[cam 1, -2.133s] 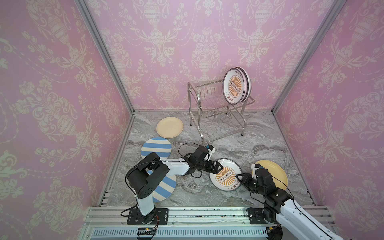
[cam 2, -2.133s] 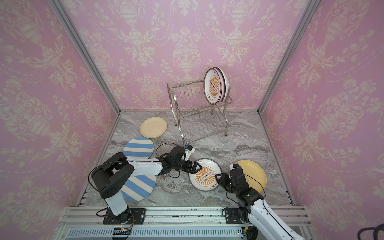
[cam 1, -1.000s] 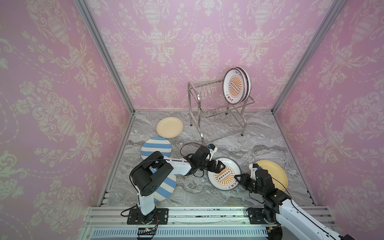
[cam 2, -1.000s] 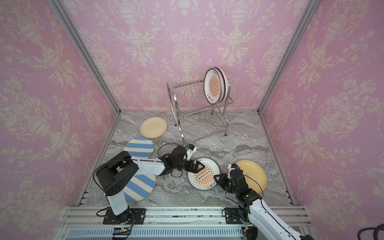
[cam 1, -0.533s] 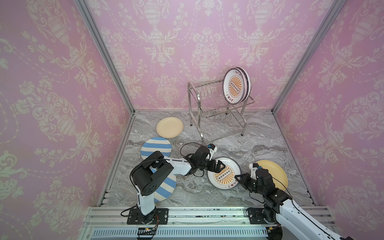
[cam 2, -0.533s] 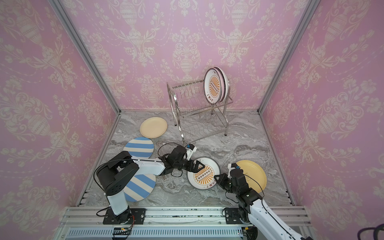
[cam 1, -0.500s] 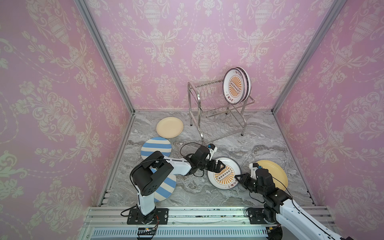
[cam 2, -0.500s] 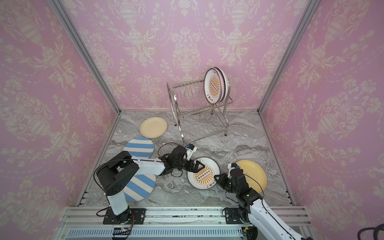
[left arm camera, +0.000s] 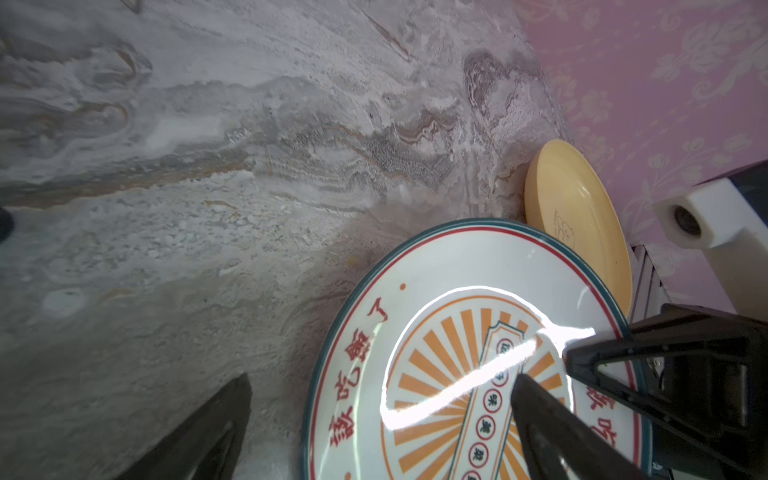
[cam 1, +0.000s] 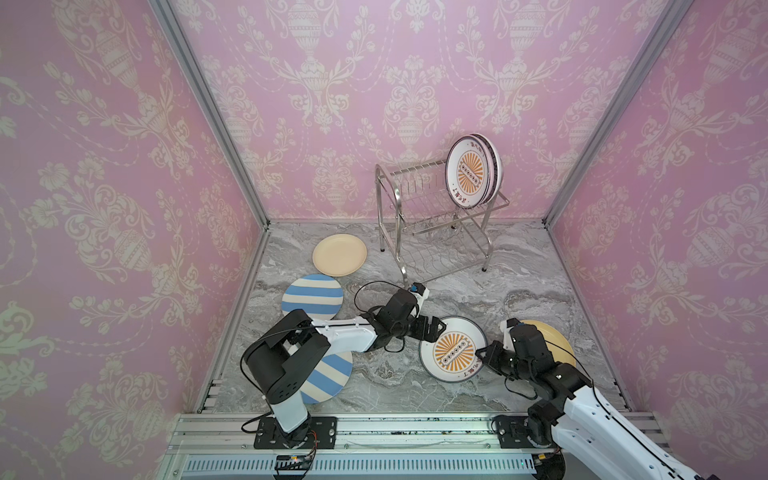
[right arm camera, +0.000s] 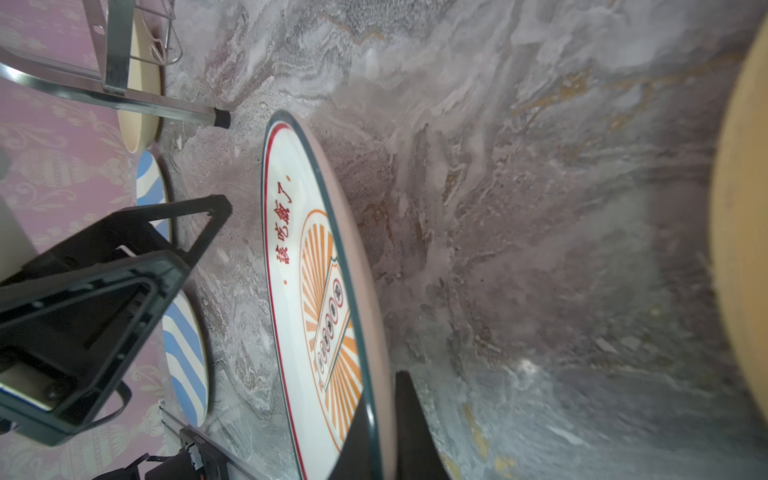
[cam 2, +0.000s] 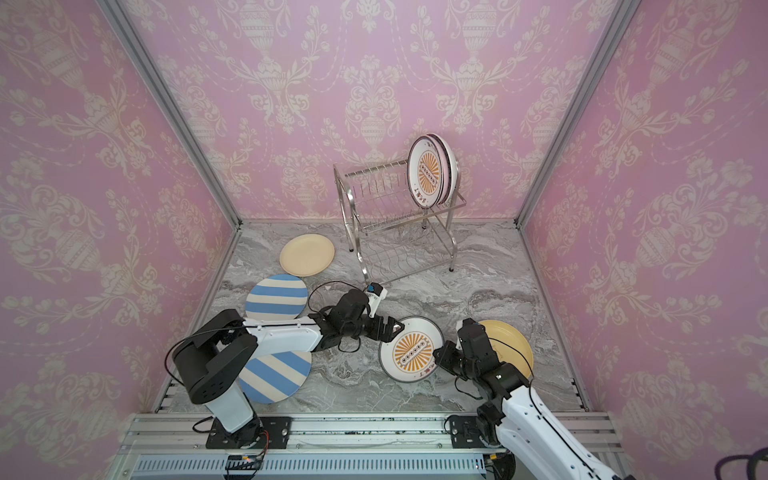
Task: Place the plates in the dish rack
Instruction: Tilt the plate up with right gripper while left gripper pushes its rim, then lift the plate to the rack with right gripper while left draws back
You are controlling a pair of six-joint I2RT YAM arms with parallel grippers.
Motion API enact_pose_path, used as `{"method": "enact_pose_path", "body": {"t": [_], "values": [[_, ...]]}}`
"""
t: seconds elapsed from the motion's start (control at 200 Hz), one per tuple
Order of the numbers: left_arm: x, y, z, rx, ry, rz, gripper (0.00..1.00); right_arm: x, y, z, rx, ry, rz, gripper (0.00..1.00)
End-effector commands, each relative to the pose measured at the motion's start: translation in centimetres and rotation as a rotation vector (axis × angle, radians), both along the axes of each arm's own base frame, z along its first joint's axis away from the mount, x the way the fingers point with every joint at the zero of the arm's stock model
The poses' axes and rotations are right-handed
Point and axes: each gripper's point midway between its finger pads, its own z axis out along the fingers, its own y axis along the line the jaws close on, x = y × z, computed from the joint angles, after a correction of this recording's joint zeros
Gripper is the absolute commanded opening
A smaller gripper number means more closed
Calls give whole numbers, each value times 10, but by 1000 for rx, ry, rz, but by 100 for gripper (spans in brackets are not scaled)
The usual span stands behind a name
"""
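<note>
robot test cell, pink damask wall panels (cam 1: 104,166), aluminium corner posts (cam 1: 216,124), marble-print floor (cam 1: 519,266), arm mounting rail (cam 1: 415,432)

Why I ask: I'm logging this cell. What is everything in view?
table: one, grey marble, floor of the cell
walls: three, pink patterned, around it
dish rack: one, steel, back middle
racked sunburst plate: one, white and orange, upright on the top tier; more rims behind, count unclear
table sunburst plate: one, white and orange, front middle
striped plates: two, blue and white, front left
cream-yellow plates: two, one left of the rack, one front right
left gripper: one, black, open astride the table sunburst plate's rim
right gripper: one, black, shut on its opposite rim
</note>
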Motion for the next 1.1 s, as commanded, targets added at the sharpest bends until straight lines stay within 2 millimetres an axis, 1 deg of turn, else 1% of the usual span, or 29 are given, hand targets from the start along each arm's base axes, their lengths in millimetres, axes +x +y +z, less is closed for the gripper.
{"method": "enact_pose_path", "body": {"t": [0.0,0.155,0.245,0.325,0.4,0.405,0.415,0.45,0.465,0.51,0.651,0.761,0.826,0.896,0.956,1.096], "values": [[14,42,13,118,-96,115,99,1,-13,21,-149,-13,63,0],[25,83,46,157,-180,194,99,22,-15,64,-231,-83,103,0],[28,106,64,173,-228,237,99,38,-15,94,-291,-143,139,0],[30,126,74,172,-247,276,99,55,-17,131,-349,-209,161,0],[32,139,86,164,-264,303,99,71,-18,171,-405,-280,180,0],[30,142,80,173,-256,301,99,72,-18,174,-410,-286,182,0],[28,145,76,182,-251,302,99,74,-18,178,-418,-293,183,0],[27,150,76,187,-256,307,99,81,-19,196,-444,-326,183,0],[27,152,78,188,-260,308,99,85,-19,212,-446,-359,175,0],[27,157,81,190,-273,314,99,93,-20,235,-473,-401,172,0],[30,167,92,192,-294,330,99,111,-22,294,-534,-510,162,0],[31,173,98,182,-310,350,99,129,-25,340,-574,-626,109,0],[30,176,100,184,-318,353,99,140,-29,367,-593,-707,49,0],[28,178,102,191,-319,353,99,152,-30,390,-610,-777,12,0],[27,180,104,193,-322,354,99,164,-27,405,-617,-823,-9,0],[25,183,107,192,-326,359,99,193,-16,428,-604,-892,-35,0]]}}
